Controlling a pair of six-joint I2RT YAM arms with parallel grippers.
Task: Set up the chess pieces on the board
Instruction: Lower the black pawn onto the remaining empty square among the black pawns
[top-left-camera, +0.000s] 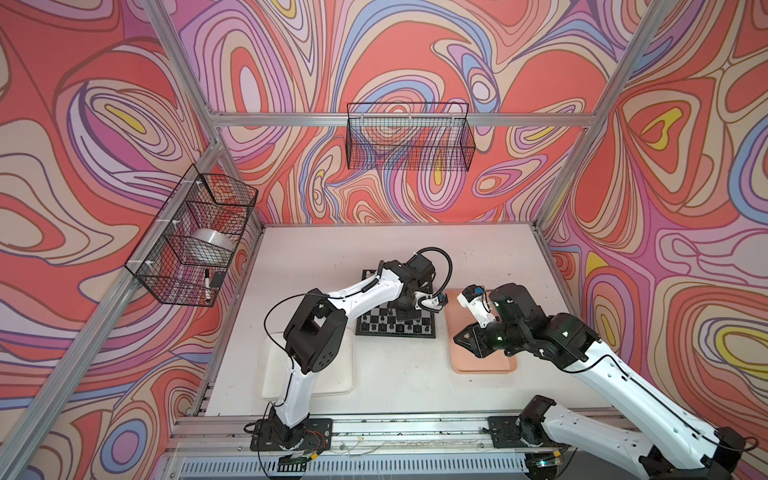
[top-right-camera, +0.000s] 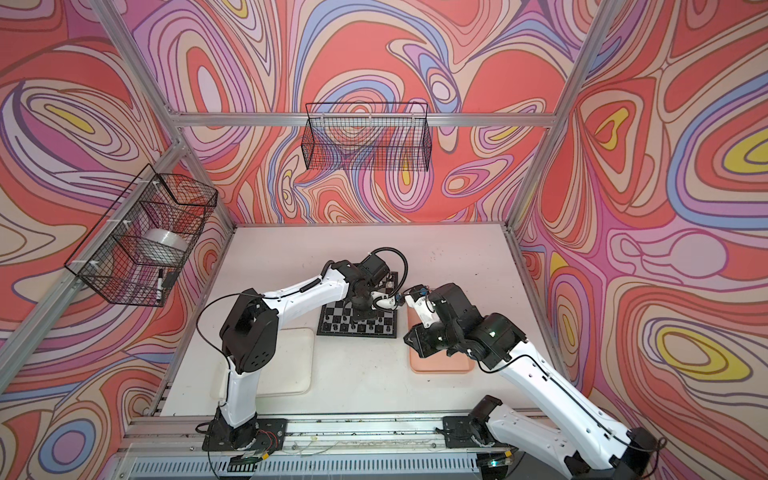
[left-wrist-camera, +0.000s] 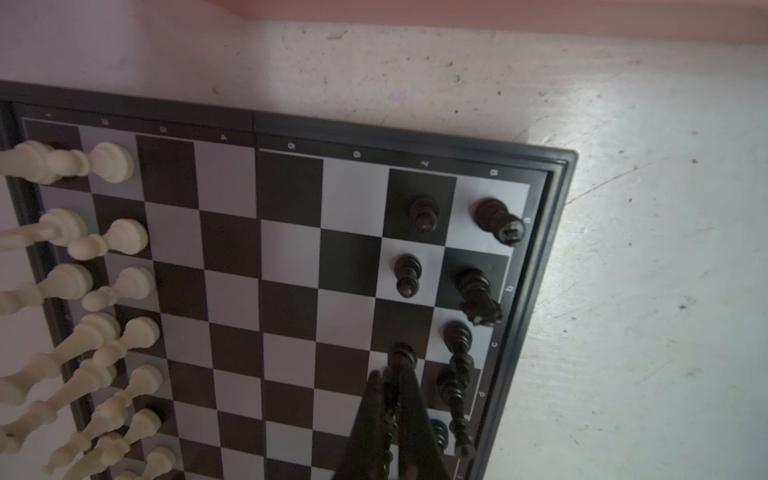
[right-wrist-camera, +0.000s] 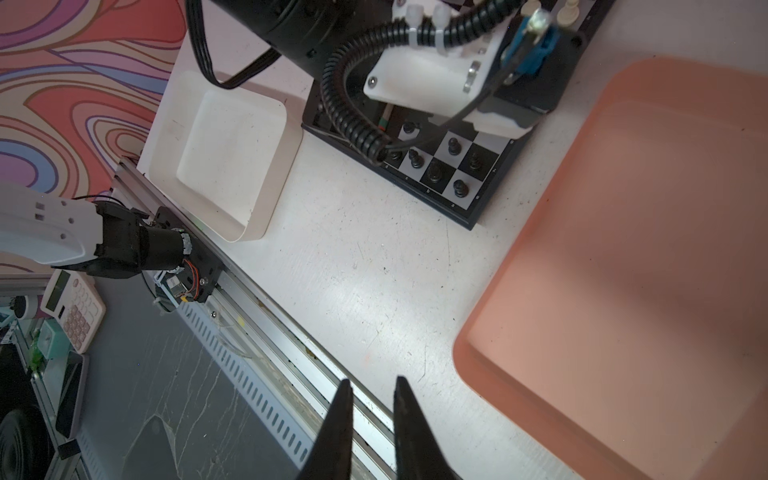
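Note:
The board (left-wrist-camera: 536, 291) lies mid-table in both top views (top-left-camera: 428, 332) (top-right-camera: 357, 332). Cream-white chess pieces (left-wrist-camera: 120, 241) fill two rows along one side. Black pieces (left-wrist-camera: 424, 214) stand on the two rows at the opposite side. My left gripper (left-wrist-camera: 392, 374) hangs low over that black side, shut on a black piece (left-wrist-camera: 401, 357) whose base meets a light square. My right gripper (right-wrist-camera: 372, 380) hovers over the left edge of the pink tray (top-left-camera: 486, 365), jaws slightly apart with nothing between them. In the top views the left wrist (top-left-camera: 409, 291) hides its own fingers.
A white tray (top-left-camera: 332, 374) sits front left beside the left arm. The pink tray (right-wrist-camera: 623, 249) lies right of the board. Wire baskets hang on the left wall (top-left-camera: 195, 237) and back wall (top-left-camera: 409, 137). An aluminium rail (top-left-camera: 395, 428) runs along the front edge.

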